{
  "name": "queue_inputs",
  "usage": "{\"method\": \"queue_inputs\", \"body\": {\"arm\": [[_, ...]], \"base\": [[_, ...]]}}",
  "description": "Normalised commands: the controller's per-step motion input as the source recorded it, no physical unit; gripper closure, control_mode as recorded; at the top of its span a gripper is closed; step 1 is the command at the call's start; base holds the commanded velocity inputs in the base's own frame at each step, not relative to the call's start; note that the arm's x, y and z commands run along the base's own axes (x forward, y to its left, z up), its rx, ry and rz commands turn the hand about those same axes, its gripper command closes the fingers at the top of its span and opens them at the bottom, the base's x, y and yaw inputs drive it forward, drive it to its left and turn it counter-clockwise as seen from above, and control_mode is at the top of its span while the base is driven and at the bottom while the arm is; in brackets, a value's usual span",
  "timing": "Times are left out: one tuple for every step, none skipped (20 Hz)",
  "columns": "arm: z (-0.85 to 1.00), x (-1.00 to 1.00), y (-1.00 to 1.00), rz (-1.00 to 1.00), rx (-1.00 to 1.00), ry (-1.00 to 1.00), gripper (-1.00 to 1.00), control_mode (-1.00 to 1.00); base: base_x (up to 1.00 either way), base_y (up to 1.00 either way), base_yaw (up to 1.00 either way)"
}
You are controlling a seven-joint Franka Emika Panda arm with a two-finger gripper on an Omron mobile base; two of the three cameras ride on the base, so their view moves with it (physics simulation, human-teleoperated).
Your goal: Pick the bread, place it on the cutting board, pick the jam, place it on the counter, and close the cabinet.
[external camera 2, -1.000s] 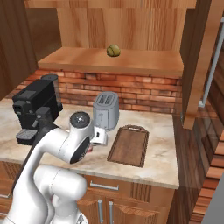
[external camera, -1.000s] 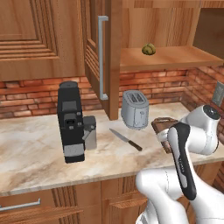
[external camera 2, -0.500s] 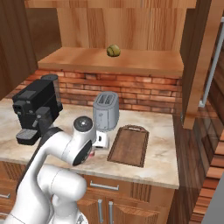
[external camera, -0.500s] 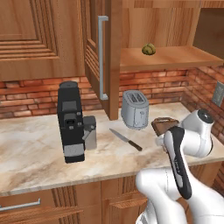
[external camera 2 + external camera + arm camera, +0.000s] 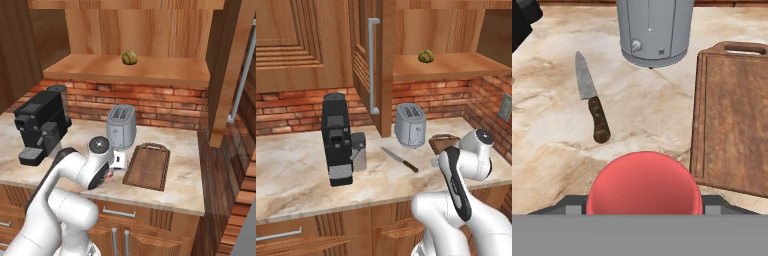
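Two fingers of my gripper (image 5: 644, 202) clasped the jam (image 5: 644, 184) above the counter (image 5: 552, 150), beside the cutting board (image 5: 732, 115).

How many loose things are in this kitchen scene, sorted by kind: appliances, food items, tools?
Appliances: 2, black coffee machine and grey metal toaster.
Food items: 2, olive-brown bread lump and red round jam jar.
Tools: 2, brown-handled steel knife and dark wooden cutting board.
Total: 6

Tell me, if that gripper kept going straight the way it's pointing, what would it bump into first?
Probably the counter. The gripper, shut on the jam, points down at bare marble between the knife and the cutting board, short of the toaster. Depth is hard to judge.
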Motion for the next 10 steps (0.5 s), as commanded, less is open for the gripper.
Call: {"method": "queue_inputs", "body": {"arm": [[-0.29, 0.39, 0.00, 0.00, 0.00, -0.03, 1.00, -1.00], [-0.29, 0.39, 0.00, 0.00, 0.00, -0.04, 1.00, -1.00], [-0.29, 0.38, 0.00, 0.00, 0.00, -0.04, 1.00, -1.00], [-0.27, 0.36, 0.00, 0.00, 0.00, -0.04, 1.00, -1.00], [-0.28, 0.35, 0.00, 0.00, 0.00, -0.03, 1.00, -1.00], [-0.28, 0.36, 0.00, 0.00, 0.00, -0.04, 1.00, -1.00], [-0.28, 0.34, 0.00, 0.00, 0.00, -0.04, 1.00, -1.00], [-0.30, 0.34, 0.00, 0.00, 0.00, -0.04, 1.00, -1.00], [-0.31, 0.35, 0.00, 0.00, 0.00, -0.04, 1.00, -1.00], [-0.31, 0.35, 0.00, 0.00, 0.00, -0.03, 1.00, -1.00]], "base": [[0.00, 0.00, 0.00], [0.00, 0.00, 0.00], [0.00, 0.00, 0.00], [0.00, 0.00, 0.00], [0.00, 0.00, 0.00], [0.00, 0.00, 0.00], [0.00, 0.00, 0.00], [0.00, 0.00, 0.00], [0.00, 0.00, 0.00], [0.00, 0.00, 0.00]]}}
